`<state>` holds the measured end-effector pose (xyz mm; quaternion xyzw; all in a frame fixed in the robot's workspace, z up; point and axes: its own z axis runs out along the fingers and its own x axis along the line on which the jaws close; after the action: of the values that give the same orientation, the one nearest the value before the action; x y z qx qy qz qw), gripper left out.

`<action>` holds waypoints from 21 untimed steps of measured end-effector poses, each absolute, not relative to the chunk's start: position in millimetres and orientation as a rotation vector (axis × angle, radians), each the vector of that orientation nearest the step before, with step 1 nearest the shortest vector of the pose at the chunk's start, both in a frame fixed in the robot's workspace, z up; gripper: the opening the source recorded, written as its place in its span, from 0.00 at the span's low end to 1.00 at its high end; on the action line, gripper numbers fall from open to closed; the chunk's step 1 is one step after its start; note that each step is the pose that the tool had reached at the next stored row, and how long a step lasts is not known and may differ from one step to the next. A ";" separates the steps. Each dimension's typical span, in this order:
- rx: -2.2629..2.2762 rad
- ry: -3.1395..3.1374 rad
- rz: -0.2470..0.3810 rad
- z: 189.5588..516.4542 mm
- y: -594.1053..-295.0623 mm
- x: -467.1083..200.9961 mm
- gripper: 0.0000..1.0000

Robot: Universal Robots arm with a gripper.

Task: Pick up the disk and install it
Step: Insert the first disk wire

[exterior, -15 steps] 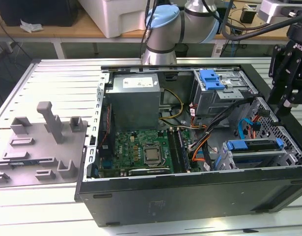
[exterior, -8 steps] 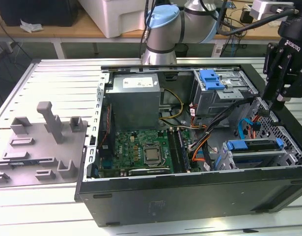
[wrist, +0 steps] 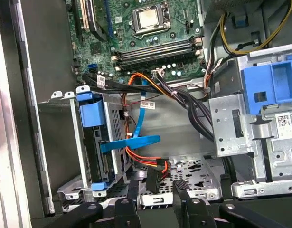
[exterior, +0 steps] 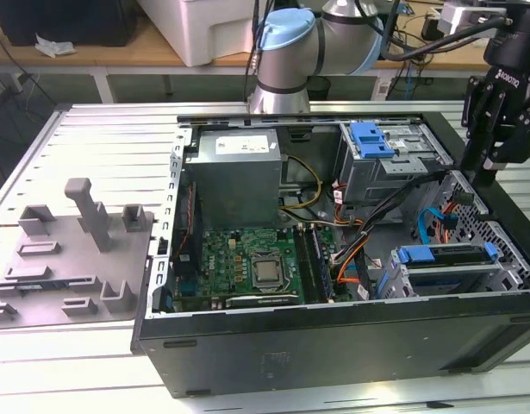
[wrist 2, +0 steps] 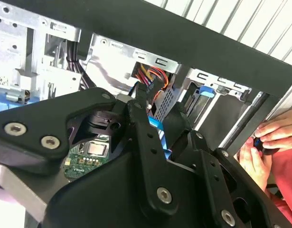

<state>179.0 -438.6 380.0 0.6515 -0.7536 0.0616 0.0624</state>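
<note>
The gripper (wrist: 155,194) hovers above the case (exterior: 333,345) at its edge on the exterior view's right, fingers (wrist: 133,192) apart and empty. The disk (exterior: 445,255) sits in the drive cage at the case's near corner on that side.

Hazard: loose cables (wrist: 150,166) beside the cage may snag the fingers on any descent.

The cage hides the disk's body, so whether it is latched or connected cannot be determined.

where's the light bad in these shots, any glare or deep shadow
exterior view: even light, table slats bright, the computer case shaded inside; first wrist view: motherboard well lit, mild shine on the processor lid, the pincer dark; second wrist view: pincer nearly black against bright slats beyond the case, no harsh glare.
</note>
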 end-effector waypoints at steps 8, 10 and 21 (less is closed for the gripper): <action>1.917 -2.270 0.240 368.7 -424.9 179.0 0.42; 1.904 -2.280 0.239 366.7 -423.4 179.0 0.42; 1.837 -2.267 0.311 355.4 -404.5 180.4 0.42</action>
<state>180.4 -404.5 355.4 0.6228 -0.7683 0.1053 0.1034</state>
